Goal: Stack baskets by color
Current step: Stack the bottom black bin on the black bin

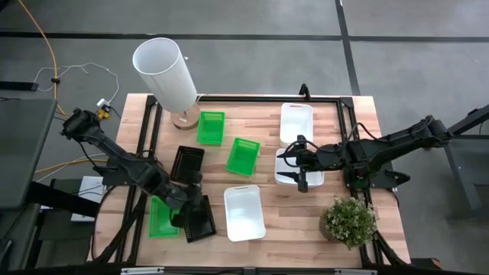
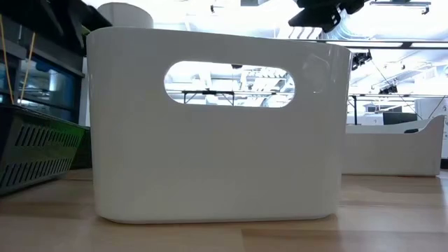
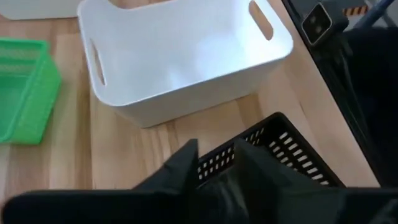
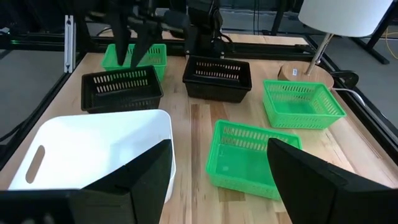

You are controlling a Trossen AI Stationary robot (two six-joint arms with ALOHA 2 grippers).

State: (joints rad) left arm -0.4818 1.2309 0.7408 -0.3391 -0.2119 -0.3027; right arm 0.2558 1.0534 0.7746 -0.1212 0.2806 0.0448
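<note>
The left claw (image 1: 186, 214) is at the near left part of the counter (image 1: 290, 218), its fingers in the air above a black basket (image 1: 197, 219). The fingers stand narrow with nothing between them, but I cannot say if they are about to grip it or have just let it go. This black basket is thin plastic with many slots, so I judge it light and a little flexible. The rim of a short wall seems the best place to pinch it.

Just beside it on the left lies a green basket (image 1: 160, 218), partly covered by the arm. To the right, near the front edge, stands a white basket (image 1: 244, 212). It looks smooth and stiffer than the others, maybe slippery, and its handle cut-outs or rim offer a hold.

Farther in, a second black basket (image 1: 187, 162) lies at the left, and two more green baskets (image 1: 243, 155) (image 1: 211, 127) toward the middle.

The right claw (image 1: 299, 162) hovers with fingers wide apart over a white basket (image 1: 294, 169) on the right. Another white basket (image 1: 296, 122) lies beyond it.

I count only two black baskets from above; a third may be nested inside one of them or hidden under the left arm. The low view is almost filled by one white wall.
</note>
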